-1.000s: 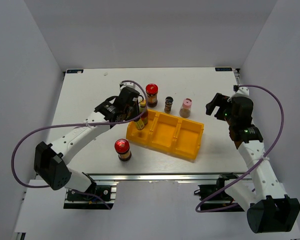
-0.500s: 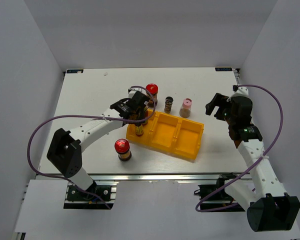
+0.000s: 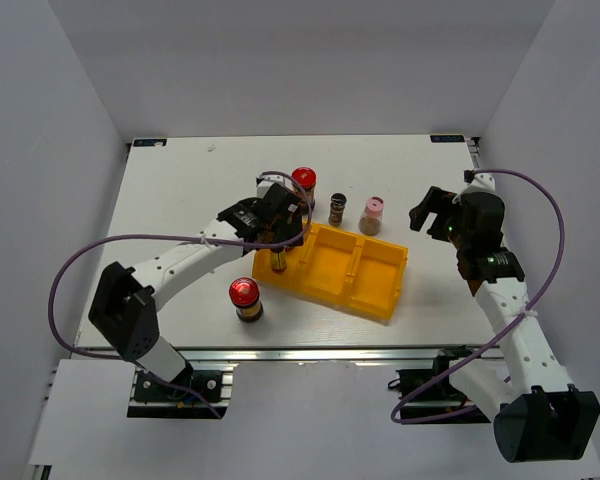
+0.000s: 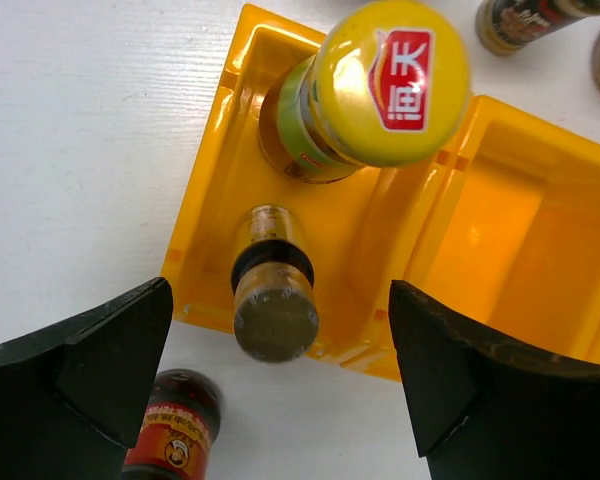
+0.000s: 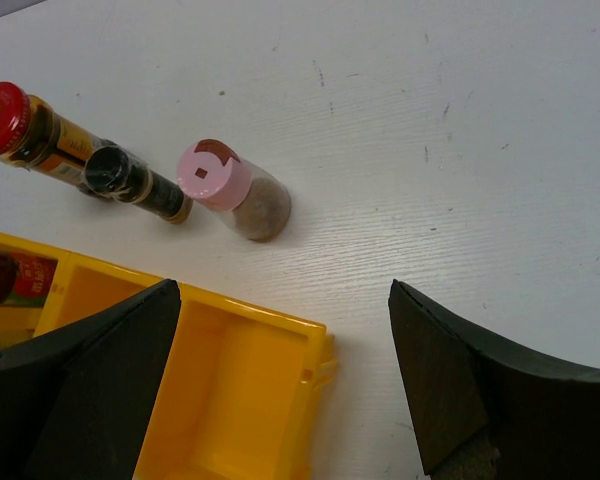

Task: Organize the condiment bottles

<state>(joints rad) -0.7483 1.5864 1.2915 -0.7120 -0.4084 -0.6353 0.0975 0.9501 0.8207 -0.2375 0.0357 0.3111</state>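
Note:
Two slim sauce bottles stand in the left compartment of the yellow tray (image 4: pixel 210 230): one with a bright yellow cap (image 4: pixel 390 80), one with a dull cap (image 4: pixel 275 320). My left gripper (image 4: pixel 280 290) hangs open above the dull-capped bottle, its fingers wide on either side and touching nothing. It sits over the tray's left end (image 3: pixel 283 222). One red-lidded jar (image 3: pixel 245 298) stands in front of the tray, another (image 3: pixel 303 185) behind it. A dark spice jar (image 5: pixel 130 180) and a pink-lidded shaker (image 5: pixel 225 180) stand behind the tray. My right gripper (image 5: pixel 282 288) is open and empty, right of the tray (image 3: pixel 435 215).
The tray's middle and right compartments (image 3: pixel 370 270) hold nothing. Bare white table lies left of the tray and at the far right. Grey walls close the table on three sides. Purple cables loop from both arms.
My left gripper lowered a slim bottle into the tray's left compartment, then opened and let it go. The right arm has not moved.

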